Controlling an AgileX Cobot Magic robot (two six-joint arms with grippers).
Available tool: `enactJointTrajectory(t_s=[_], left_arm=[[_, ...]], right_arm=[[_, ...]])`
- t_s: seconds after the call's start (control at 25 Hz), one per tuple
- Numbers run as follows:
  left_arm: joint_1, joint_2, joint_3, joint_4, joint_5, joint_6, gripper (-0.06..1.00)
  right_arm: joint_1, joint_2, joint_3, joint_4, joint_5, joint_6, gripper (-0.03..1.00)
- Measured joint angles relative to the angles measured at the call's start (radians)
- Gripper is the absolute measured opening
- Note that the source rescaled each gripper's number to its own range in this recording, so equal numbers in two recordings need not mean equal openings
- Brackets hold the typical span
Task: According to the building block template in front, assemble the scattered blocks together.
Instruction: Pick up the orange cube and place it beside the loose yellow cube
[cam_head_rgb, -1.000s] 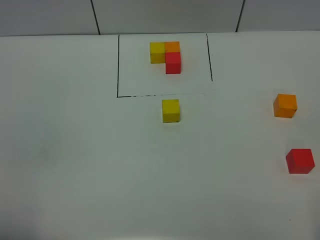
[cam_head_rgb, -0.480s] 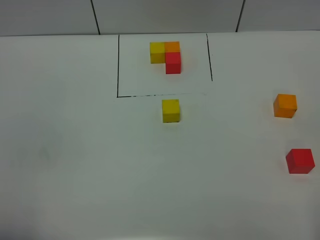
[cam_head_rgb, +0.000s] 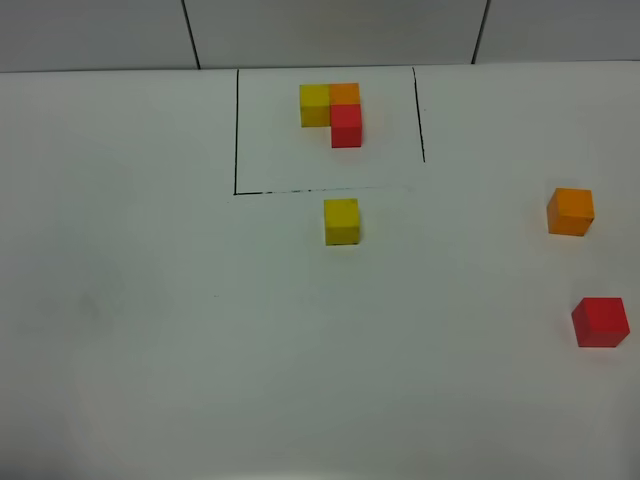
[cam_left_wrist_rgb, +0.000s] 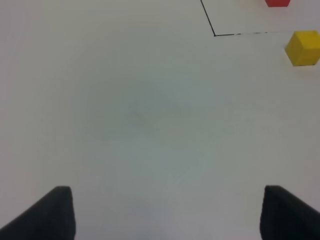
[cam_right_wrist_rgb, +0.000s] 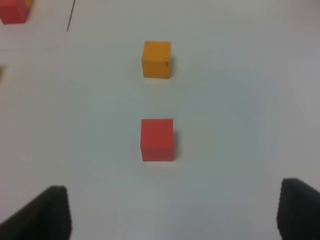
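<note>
Inside the black outline (cam_head_rgb: 236, 130) you see the building block template (cam_head_rgb: 333, 112): yellow, orange and red cubes touching in an L. On the tabletop (cam_head_rgb: 150, 300), the yellow block (cam_head_rgb: 341, 221) lies just outside the outline's near edge, with the orange block (cam_head_rgb: 570, 211) and red block (cam_head_rgb: 600, 322) far right. Your left fingers (cam_left_wrist_rgb: 55, 215) and right fingers (cam_right_wrist_rgb: 47, 215) are spread, holding nothing.

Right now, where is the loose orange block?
In the exterior high view, the loose orange block sits far right, above the loose red block, not touching it.
</note>
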Motion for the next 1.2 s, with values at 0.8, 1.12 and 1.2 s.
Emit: enactJointTrajectory(t_s=[0.8, 1.12, 1.2], left_arm=[[0.0, 0.0, 0.0, 0.0, 0.0, 0.0, 0.69], [0.0, 0.0, 0.0, 0.0, 0.0, 0.0, 0.69], [0.0, 0.0, 0.0, 0.0, 0.0, 0.0, 0.69]], right_arm=[[0.0, 0.615, -0.157, 0.009, -0.137, -0.004, 0.89], [0.0, 1.165, -0.369, 0.055, -0.241, -0.019, 0.93], [0.0, 1.274, -0.422, 0.088, -0.259, -0.019, 0.93]])
